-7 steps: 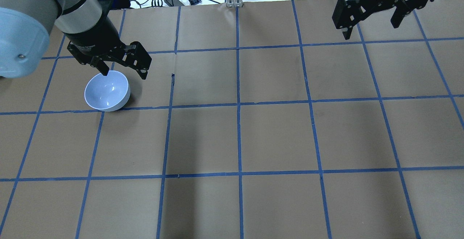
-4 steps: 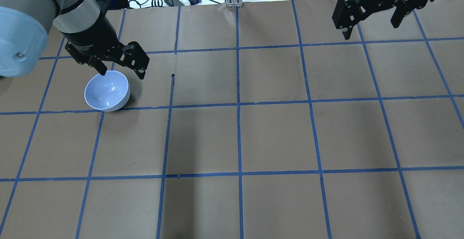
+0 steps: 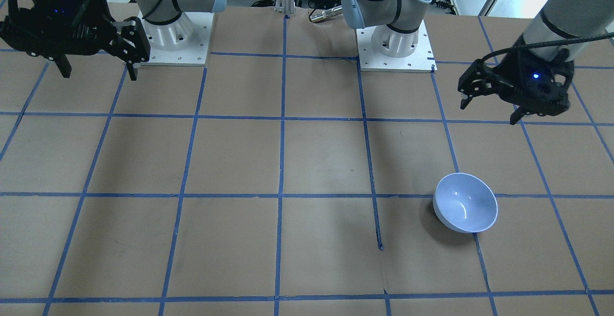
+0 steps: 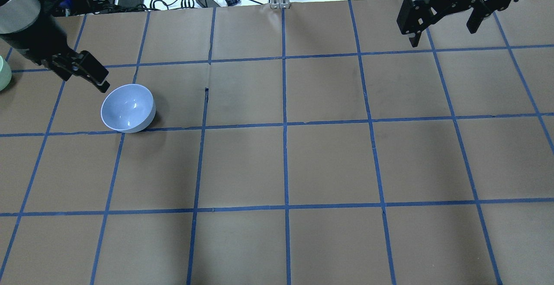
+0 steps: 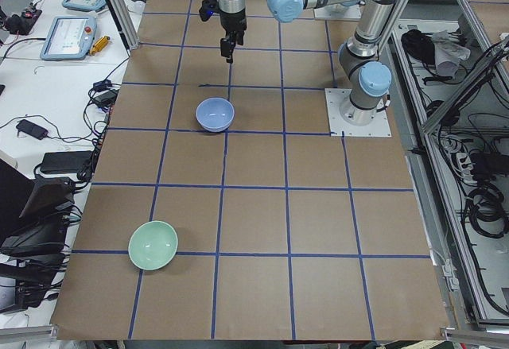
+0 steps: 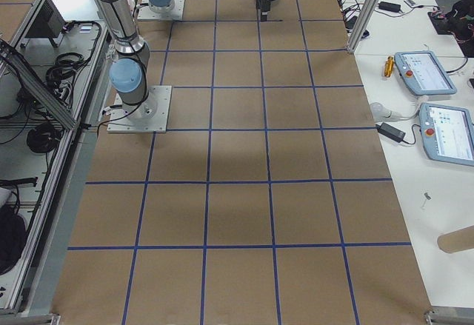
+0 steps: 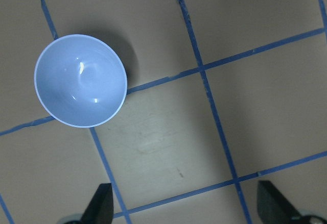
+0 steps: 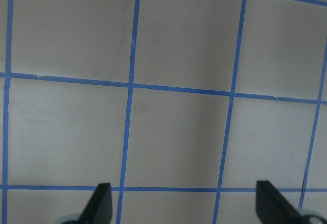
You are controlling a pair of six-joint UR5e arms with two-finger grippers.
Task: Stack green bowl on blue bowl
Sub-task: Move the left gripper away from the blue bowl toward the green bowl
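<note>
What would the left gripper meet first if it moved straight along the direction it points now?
Probably the bare table paper, beside the blue bowl; the left gripper is open and not over the bowl.

Blue bowl (image 4: 127,108): smooth, glossy, sharp highlights inside. Green bowl (image 5: 153,245): smooth, faint sheen. Table (image 4: 329,164) cover: matt brown paper, slightly creased. Grid lines: blue tape (image 4: 284,125), matt. Arm base (image 3: 391,35): silvery metal, pale blue caps.

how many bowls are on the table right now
2. The blue bowl sits upright on the robot's left half of the table; the green bowl stands apart, nearer the table's left end, barely inside the overhead view. None seem hidden.
</note>
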